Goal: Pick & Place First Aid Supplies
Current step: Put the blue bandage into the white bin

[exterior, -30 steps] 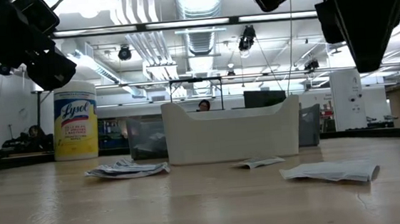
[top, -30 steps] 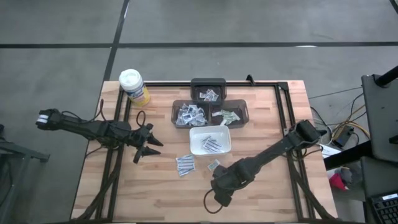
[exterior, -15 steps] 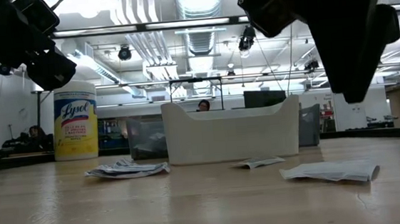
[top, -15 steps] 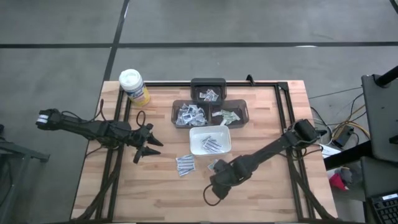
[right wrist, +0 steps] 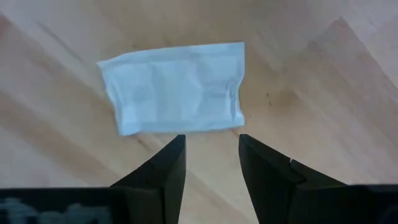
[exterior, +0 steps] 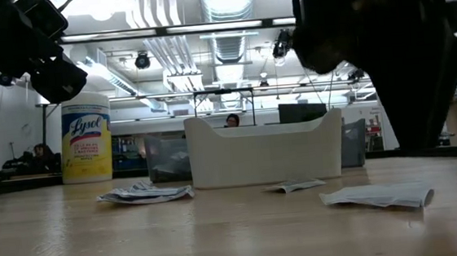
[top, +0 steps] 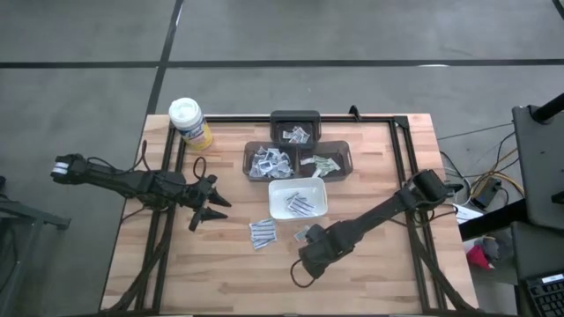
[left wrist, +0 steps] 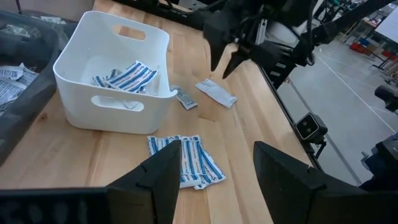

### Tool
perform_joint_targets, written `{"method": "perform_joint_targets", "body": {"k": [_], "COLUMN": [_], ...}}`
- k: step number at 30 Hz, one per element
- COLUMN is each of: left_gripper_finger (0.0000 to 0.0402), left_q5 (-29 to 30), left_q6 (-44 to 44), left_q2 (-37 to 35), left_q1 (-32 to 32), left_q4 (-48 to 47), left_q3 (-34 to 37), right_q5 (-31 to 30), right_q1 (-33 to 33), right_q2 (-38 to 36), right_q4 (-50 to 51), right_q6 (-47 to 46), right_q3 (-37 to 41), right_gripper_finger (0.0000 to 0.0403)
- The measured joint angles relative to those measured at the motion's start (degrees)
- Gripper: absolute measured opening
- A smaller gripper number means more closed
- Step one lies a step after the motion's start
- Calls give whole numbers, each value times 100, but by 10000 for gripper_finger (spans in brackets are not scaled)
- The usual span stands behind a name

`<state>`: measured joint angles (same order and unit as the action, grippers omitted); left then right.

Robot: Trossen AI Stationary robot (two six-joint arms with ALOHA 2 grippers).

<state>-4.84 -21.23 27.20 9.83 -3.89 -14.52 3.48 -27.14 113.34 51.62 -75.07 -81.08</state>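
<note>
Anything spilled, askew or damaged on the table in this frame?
Nothing damaged. A few packets lie loose on the wood beside the white tray instead of in a bin. The right gripper, open, hovers over one white packet.

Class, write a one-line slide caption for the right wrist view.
Right gripper, fingers open, poised directly over a single white packet lying flat on the wooden table.
</note>
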Motion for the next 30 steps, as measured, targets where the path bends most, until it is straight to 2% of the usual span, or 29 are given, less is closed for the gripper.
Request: {"method": "perform_joint_targets", "body": {"k": [12, 17, 25, 30], "left_gripper_finger": [197, 197, 197, 197], "left_q5": [0, 0, 0, 1], "left_q6": [0, 2, 2, 2], "left_q2": [0, 0, 0, 0], "left_q1": [-1, 0, 0, 0], "left_q4": [-1, 1, 1, -1], "left_q3": [0, 0, 0, 0], "right_q5": [91, 110, 435, 461], "right_q1": [36, 36, 9, -116], "right_q2": [530, 470, 378, 272], "right_q4": [-16, 37, 881, 1018], "right_q6": [13, 4, 48, 155], "right_q3": [-33, -22, -5, -4], "right_gripper_finger": [136, 128, 130, 124]}}
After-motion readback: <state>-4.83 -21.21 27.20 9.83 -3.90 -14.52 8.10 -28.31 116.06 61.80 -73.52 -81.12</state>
